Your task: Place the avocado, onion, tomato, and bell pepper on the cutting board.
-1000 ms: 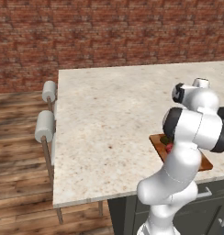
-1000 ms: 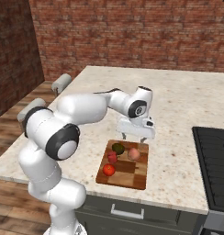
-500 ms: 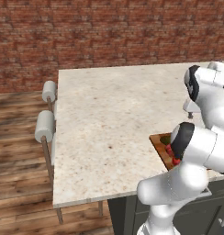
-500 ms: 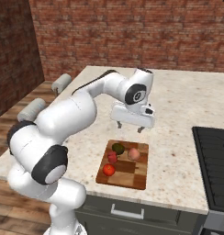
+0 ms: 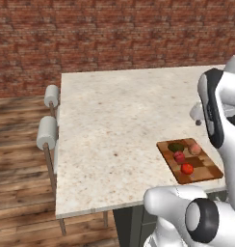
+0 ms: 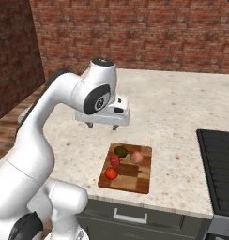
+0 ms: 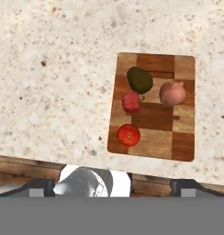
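Observation:
All four vegetables lie on the wooden cutting board (image 6: 135, 181) (image 5: 209, 169) (image 7: 182, 148) near the counter's front edge. They are the dark avocado (image 6: 120, 151) (image 5: 176, 147) (image 7: 140, 79), pinkish onion (image 6: 136, 157) (image 5: 195, 149) (image 7: 172, 93), crimson bell pepper (image 6: 115, 161) (image 5: 179, 157) (image 7: 131, 102) and bright tomato (image 6: 111, 173) (image 5: 187, 168) (image 7: 128, 134). My gripper (image 6: 103, 126) (image 7: 113, 186) hangs open and empty above the counter, a little behind and left of the board, pointing down. In the left base view my own arm covers most of the gripper (image 5: 198, 120).
The speckled stone counter (image 5: 114, 125) stretches wide to the left and back of the board. A black stovetop (image 6: 219, 173) lies to the right. Two round stool backs (image 5: 48, 130) stand off the counter's left edge. A brick wall runs behind.
The arm has swung up and the gripper has moved left, away from above the board, staying open. The vegetables and the board have not moved.

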You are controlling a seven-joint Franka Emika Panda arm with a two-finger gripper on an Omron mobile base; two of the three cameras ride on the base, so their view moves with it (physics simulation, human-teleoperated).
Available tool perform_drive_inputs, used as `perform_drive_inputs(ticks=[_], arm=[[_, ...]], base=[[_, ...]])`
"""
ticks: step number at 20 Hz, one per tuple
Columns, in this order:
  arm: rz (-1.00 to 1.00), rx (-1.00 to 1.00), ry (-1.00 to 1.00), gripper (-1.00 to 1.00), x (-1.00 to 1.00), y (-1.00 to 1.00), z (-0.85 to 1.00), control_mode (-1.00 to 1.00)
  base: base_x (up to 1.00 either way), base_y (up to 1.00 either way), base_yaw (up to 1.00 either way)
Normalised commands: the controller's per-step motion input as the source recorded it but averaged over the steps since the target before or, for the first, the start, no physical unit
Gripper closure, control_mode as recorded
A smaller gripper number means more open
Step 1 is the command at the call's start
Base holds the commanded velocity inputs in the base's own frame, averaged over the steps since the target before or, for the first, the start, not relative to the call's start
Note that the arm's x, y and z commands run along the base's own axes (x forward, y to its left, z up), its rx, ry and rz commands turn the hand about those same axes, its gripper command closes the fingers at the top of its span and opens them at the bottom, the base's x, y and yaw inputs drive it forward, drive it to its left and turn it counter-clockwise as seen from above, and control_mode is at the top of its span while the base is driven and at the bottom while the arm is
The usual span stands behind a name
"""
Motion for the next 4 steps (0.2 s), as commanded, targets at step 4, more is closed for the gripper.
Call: perform_drive_inputs(ticks=[4], arm=[[0.00,-0.15,-0.25,-1.00,-0.93,0.93,0.56,-1.00]], base=[[0.00,0.00,0.00]])
